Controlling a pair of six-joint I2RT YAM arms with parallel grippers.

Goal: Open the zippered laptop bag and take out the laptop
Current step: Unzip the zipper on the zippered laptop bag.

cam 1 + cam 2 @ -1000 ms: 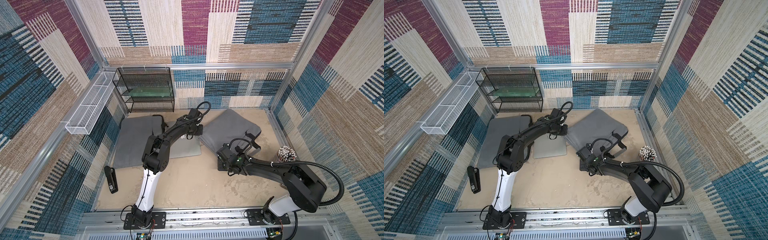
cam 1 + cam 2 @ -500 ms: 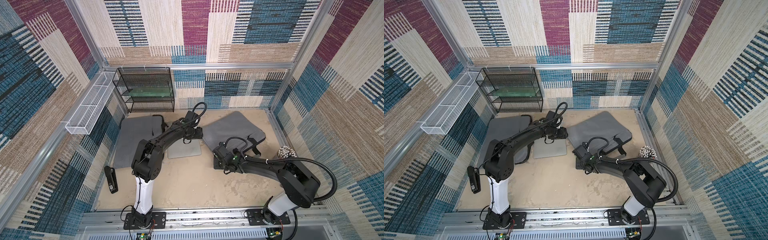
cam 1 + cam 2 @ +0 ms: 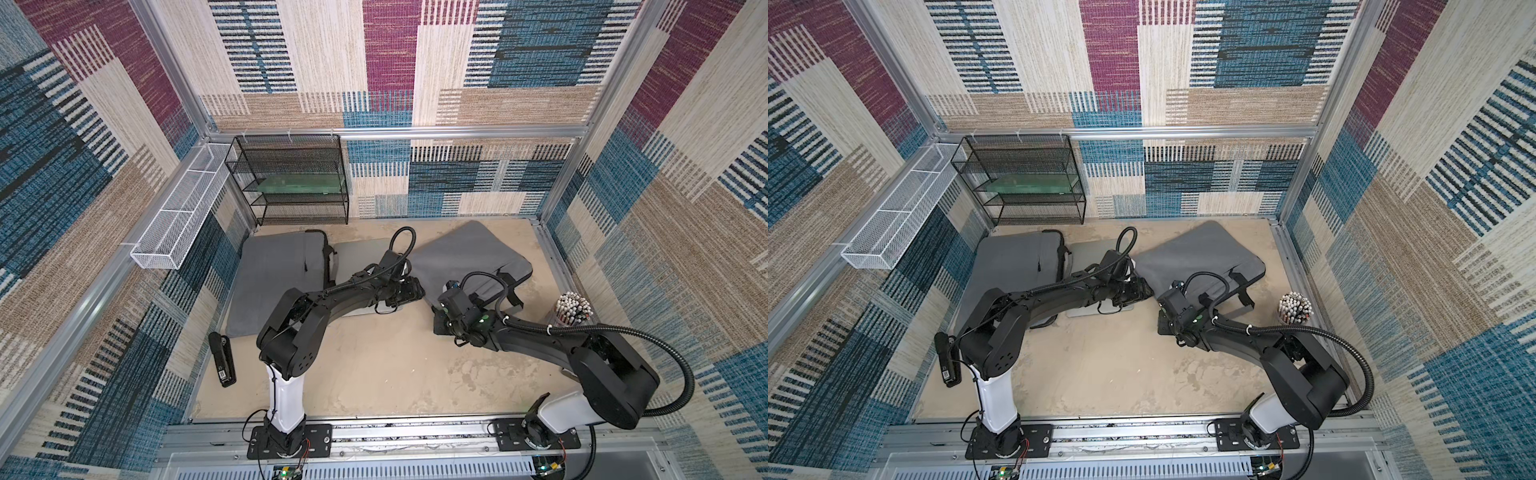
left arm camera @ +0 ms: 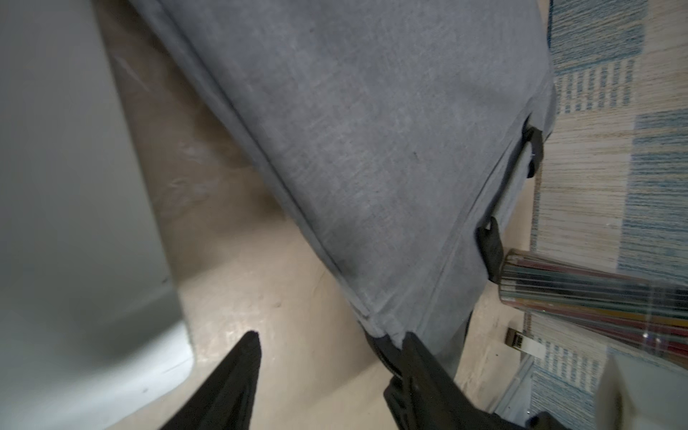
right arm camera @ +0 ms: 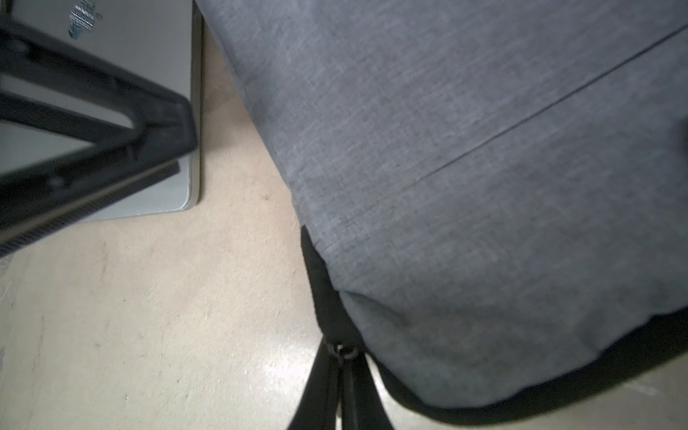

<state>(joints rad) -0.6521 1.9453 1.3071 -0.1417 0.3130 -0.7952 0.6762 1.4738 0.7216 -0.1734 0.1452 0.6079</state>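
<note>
**Zip pull pinched**

Silver laptop [image 3: 357, 257] is lying bare on tabletop [image 3: 374, 365], just left of the zippered laptop bag [image 3: 469, 257]. Left claw [image 4: 331, 337] is gaping empty at bag's corner, prob. to brace it. Right claw [image 5: 340, 358] is pinching zipper pull [image 5: 340, 350] tight for unzipping.

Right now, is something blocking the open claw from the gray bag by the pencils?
No, nothing visible. The left gripper is open right at the gray bag's corner, with the laptop off to its other side.
</note>
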